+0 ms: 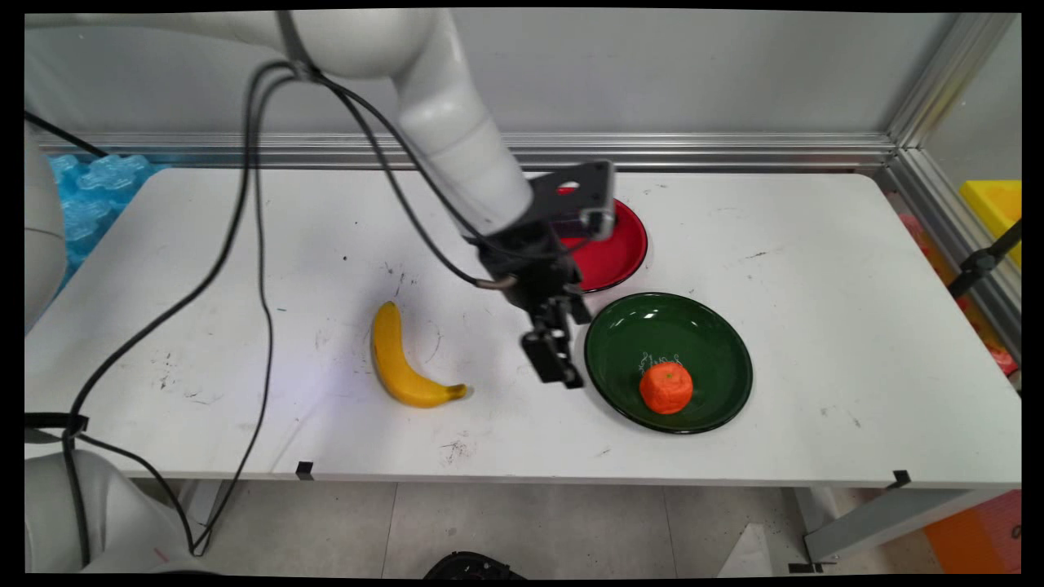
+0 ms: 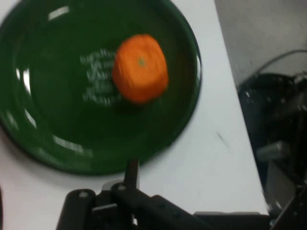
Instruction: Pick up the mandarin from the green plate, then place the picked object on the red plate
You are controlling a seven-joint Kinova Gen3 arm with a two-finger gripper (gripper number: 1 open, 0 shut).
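Observation:
My black gripper [image 1: 561,373] hangs low over the white table [image 1: 816,269], just left of a dark green plate [image 1: 722,334]. Its fingers are open with nothing between them. An orange [image 1: 666,388] sits on the near part of that plate. In the hand view the green plate [image 2: 43,120] fills the upper left with the orange [image 2: 140,68] on it, and the gripper [image 2: 132,168] shows at the bottom edge, just off the plate's rim. A yellow banana [image 1: 404,363] lies on the table to the gripper's left.
A red plate [image 1: 624,244] lies behind the green one, partly hidden by the hand. Black cables [image 1: 261,269] hang from the arm over the table's left half. Blue bubble material [image 1: 90,196] lies at the far left, and a yellow box [image 1: 995,204] stands beyond the right edge.

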